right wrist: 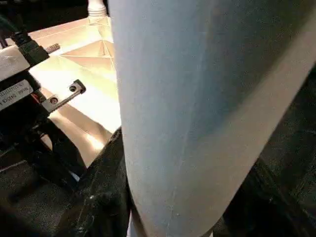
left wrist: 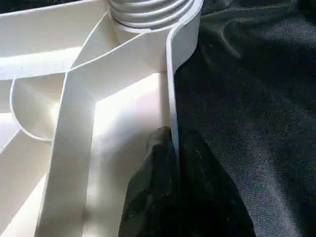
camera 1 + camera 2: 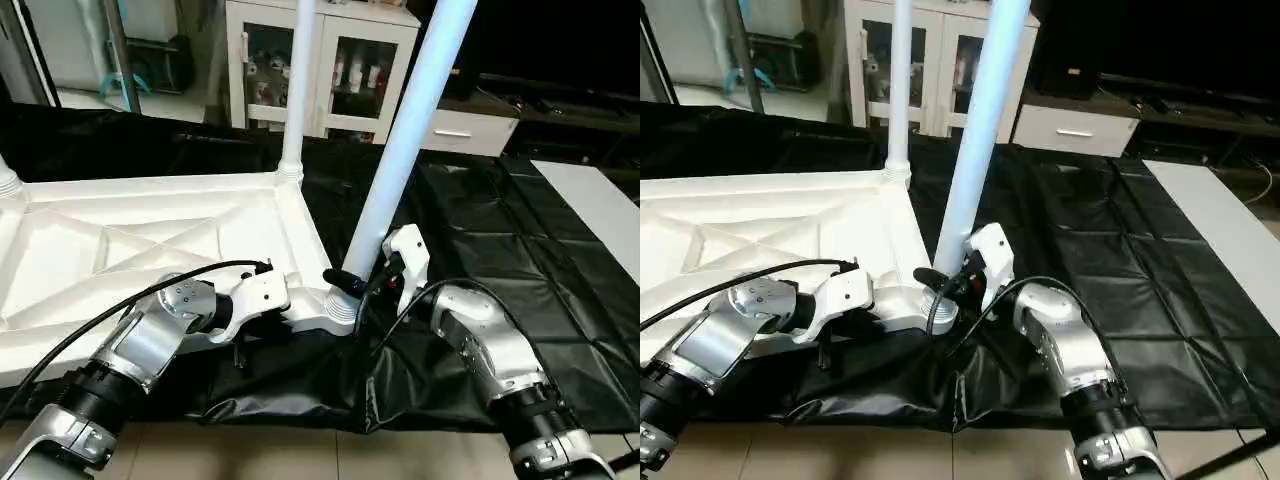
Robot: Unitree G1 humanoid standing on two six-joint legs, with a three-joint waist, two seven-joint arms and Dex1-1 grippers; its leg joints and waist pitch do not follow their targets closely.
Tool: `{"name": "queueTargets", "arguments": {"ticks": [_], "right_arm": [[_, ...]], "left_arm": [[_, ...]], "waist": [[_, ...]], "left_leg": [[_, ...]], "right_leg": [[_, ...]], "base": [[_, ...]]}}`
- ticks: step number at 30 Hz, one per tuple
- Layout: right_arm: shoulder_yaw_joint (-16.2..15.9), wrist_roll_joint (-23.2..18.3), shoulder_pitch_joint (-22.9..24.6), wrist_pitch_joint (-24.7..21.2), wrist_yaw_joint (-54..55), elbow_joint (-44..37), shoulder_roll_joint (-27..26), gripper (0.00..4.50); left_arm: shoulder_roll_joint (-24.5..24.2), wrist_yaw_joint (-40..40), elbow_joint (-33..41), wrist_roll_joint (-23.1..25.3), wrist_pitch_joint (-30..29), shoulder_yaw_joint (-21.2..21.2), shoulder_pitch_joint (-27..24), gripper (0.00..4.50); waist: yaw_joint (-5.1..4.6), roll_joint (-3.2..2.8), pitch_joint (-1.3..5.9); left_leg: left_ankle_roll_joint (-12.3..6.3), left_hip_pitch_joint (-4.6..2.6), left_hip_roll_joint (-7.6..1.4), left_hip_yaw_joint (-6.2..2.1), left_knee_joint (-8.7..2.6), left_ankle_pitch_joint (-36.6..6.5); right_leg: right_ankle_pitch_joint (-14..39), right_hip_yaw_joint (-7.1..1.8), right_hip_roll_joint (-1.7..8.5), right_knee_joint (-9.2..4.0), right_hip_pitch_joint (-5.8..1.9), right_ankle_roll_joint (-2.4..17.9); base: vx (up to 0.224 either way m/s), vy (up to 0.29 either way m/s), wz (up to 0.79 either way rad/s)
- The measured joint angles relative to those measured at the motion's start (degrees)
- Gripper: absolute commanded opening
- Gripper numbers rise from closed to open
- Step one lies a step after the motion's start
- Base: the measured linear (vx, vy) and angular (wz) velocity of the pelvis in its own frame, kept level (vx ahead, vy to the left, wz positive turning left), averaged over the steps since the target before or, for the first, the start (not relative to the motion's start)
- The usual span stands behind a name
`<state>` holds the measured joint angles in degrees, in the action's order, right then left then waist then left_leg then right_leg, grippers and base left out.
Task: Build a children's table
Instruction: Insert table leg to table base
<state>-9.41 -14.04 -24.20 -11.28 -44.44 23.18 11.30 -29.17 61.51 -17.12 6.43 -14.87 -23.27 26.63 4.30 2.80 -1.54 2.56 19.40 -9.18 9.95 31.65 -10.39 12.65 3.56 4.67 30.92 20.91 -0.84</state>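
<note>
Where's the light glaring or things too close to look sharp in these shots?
Left wrist view: bright glare on the white ribbed plastic table top, left pincer blurred dark. Right wrist view: the white tapered tube leg looms soft, close. Head views: even light.

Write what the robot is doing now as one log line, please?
step: fitting leg in near corner socket | left gripper: shut on tabletop rim | right gripper: around leg base | far leg: standing
</note>
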Motion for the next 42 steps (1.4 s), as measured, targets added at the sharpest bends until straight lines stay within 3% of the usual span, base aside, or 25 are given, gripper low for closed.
{"name": "queueTargets", "arguments": {"ticks": [11, 29, 42], "right_arm": [[0.05, -1.43, -3.76, -4.39, -2.55, 2.39, 1.64, 1.83], [-0.41, -1.50, -2.78, -2.91, -3.65, 1.77, 2.40, 1.83], [-2.38, -0.36, -1.08, -0.54, -5.23, -0.64, 4.17, 1.83]], "left_arm": [[0.19, -0.14, 0.01, 0.02, -0.02, 0.14, 0.06, 0.00], [0.29, -0.06, 0.11, 0.03, -0.01, 0.08, 0.06, 0.00], [0.42, 0.53, 0.57, 0.11, 0.00, -0.19, 0.05, 0.00]], "waist": [[-0.54, -0.09, -0.32], [-0.52, -0.27, -0.43], [0.64, -0.18, -0.36]], "left_leg": [[-0.03, -0.01, 0.34, 0.00, -0.07, -0.02], [-0.03, -0.03, 0.46, 0.02, -0.60, -0.03], [-0.03, -0.23, 0.56, 0.08, -1.02, -0.03]], "right_leg": [[0.48, 0.42, 0.60, -0.03, 0.03, -0.25], [1.64, 0.37, 0.62, -0.03, 0.01, -0.21], [1.64, 0.19, 0.63, -0.02, 0.02, -0.21]], "base": [[0.000, 0.000, 0.00], [0.000, 0.000, 0.00], [0.000, 0.000, 0.00]]}}
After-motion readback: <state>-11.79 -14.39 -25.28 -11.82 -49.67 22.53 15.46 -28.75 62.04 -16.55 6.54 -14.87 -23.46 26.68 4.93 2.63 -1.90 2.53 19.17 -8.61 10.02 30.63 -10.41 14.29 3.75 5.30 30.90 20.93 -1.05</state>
